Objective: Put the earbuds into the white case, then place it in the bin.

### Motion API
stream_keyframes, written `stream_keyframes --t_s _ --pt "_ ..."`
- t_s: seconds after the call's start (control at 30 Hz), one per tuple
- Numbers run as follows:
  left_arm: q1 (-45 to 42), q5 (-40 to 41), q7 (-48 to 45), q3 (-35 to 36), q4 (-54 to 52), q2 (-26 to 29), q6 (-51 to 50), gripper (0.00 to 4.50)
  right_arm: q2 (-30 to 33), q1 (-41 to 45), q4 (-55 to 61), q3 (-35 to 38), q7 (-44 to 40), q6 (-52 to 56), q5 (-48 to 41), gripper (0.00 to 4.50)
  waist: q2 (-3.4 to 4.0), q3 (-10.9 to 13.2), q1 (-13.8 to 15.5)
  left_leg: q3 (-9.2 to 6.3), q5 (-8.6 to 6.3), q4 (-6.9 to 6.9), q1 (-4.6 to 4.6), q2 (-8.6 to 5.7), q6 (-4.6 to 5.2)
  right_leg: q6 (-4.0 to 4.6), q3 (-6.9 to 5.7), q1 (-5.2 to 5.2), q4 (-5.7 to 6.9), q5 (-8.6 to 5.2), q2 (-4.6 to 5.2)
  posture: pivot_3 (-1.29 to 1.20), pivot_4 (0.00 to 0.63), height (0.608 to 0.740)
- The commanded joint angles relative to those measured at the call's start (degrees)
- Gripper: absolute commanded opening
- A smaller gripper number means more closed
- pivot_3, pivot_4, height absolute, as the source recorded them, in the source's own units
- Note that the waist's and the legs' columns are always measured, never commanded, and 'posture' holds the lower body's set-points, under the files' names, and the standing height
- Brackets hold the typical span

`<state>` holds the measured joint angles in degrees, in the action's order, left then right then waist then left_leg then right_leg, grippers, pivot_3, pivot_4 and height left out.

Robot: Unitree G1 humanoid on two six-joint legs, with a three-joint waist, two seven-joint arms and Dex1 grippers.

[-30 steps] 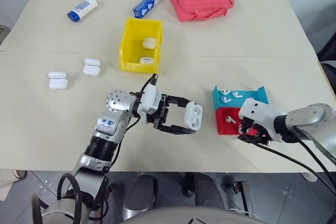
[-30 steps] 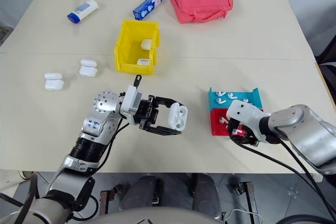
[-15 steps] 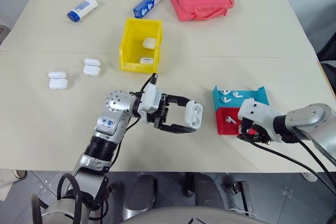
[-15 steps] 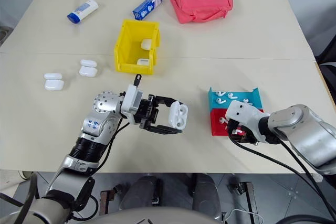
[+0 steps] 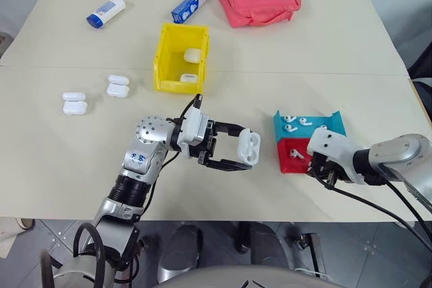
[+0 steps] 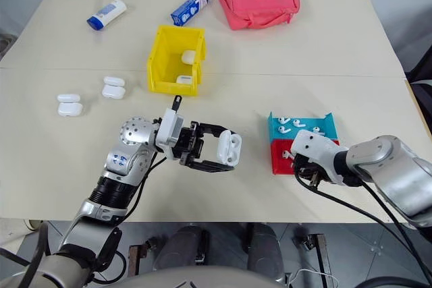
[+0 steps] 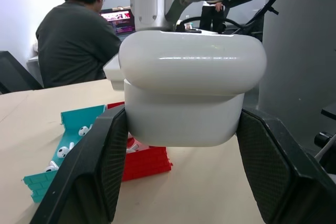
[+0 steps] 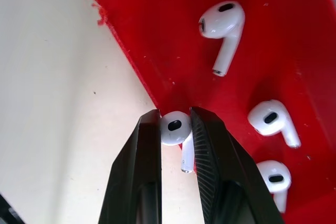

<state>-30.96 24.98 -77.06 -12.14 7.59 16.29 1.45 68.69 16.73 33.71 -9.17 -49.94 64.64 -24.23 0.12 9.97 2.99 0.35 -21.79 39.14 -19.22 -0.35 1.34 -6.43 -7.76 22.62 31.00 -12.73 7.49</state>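
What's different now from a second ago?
The right gripper has closed on a tiny glossy white earbud at the edge of the flat red tray. The left gripper keeps holding the small glossy white case in place.

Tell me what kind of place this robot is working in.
Probably a robotics lab or office test space. A plain beige table carries sorting props: a yellow bin, teal and red trays, several white cases. Behind it, a person sits facing a monitor.
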Motion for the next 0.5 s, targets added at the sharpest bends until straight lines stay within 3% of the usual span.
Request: stream_keyframes --t_s 0.03,0.17,0.27,0.5 --pt "-1.5 0.9 -0.3 1.1 0.2 -0.6 0.6 2.76 -2.4 -2.6 6.9 13.8 -2.9 1.1 -8.1 0.45 0.00 0.0 0.2 0.00 0.00 0.00 0.00 0.00 0.00 0.00 0.00 0.00 0.00 0.00 -0.01 0.00 0.150 0.740" --pt "-3.7 2.1 -2.2 2.1 3.7 -1.9 0.9 2.76 -8.9 -5.8 11.9 27.5 -3.9 1.0 -18.3 0.45 -0.01 0.0 0.4 -0.04 0.00 0.03 0.00 0.01 0.00 -0.05 -0.04 -0.08 -0.04 0.03 -0.04 0.00 0.150 0.740" --pt "-5.6 3.2 -3.7 2.8 6.7 -3.7 0.7 2.76 -14.4 -5.9 13.4 33.5 -2.3 -1.1 -25.1 0.45 -0.01 0.0 0.5 -0.02 -0.01 0.05 0.00 -0.01 0.04 -0.09 -0.01 -0.10 -0.06 0.08 -0.03 0.00 0.150 0.740" --pt "-10.0 3.5 -8.0 3.2 13.2 -5.7 -1.1 2.76 -29.0 2.0 10.0 30.4 7.0 -9.8 -32.3 0.45 0.01 0.0 -0.1 0.07 -0.01 0.05 0.01 -0.01 0.05 -0.09 0.03 -0.02 0.00 0.09 -0.07 0.00 0.150 0.740"
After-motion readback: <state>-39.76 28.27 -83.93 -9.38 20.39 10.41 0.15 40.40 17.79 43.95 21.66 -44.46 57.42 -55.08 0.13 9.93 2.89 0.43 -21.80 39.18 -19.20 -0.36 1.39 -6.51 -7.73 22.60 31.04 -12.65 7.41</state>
